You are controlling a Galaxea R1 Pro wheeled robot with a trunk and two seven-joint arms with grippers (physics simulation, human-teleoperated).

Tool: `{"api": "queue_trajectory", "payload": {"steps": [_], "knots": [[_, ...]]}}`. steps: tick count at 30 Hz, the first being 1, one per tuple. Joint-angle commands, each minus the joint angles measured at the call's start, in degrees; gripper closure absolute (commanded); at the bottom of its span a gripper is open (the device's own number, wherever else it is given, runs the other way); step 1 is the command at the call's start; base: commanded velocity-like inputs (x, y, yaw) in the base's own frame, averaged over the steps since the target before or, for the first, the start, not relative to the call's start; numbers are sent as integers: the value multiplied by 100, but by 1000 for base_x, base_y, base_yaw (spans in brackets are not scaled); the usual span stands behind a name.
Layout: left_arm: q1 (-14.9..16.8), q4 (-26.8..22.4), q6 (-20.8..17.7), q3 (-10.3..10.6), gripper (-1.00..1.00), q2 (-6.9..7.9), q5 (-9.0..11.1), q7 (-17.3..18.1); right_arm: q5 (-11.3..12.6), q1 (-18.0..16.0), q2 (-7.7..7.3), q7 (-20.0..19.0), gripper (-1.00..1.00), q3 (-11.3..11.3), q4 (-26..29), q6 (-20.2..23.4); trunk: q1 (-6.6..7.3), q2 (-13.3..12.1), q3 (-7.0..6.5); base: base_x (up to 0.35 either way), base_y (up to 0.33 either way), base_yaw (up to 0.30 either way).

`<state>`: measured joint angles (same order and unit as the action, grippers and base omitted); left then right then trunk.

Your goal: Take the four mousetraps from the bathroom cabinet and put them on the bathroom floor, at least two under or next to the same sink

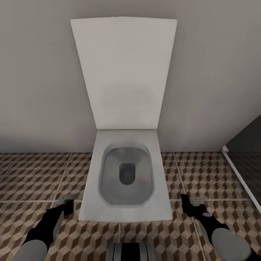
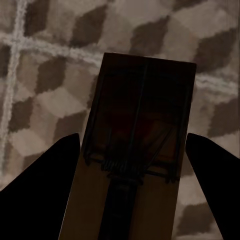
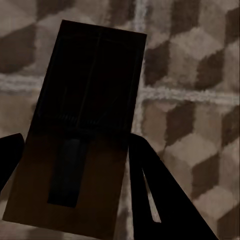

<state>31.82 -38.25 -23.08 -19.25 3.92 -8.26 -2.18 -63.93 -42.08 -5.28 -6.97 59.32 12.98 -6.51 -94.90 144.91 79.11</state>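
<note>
Arms low, flanking toilet (image 1: 125, 181).

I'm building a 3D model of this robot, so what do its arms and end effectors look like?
In the head view, each arm has a light grey rounded segment nearest the camera, then a black forearm. The left end effector has black fingers; the right end effector looks mostly black with a grey part. In the wrist views the fingers appear as plain black tapered wedges. No cables or markings show.
</note>
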Motion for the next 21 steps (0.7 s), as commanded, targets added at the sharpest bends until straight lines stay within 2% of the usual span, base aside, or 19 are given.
{"api": "queue_trajectory", "payload": {"steps": [1,12,21], "knots": [[0,-24,1,0,100,1,2,5,17,-27,1,-27,100,1,19,2,-3,2,23,0,0,0],[0,-376,189,1,100,-16,16,49,21,-309,50,-41,100,-15,81,1,-31,16,267,0,0,0],[0,-396,210,-6,100,4,19,51,21,-353,57,-47,100,-30,71,-16,-31,16,267,0,0,0]]}}
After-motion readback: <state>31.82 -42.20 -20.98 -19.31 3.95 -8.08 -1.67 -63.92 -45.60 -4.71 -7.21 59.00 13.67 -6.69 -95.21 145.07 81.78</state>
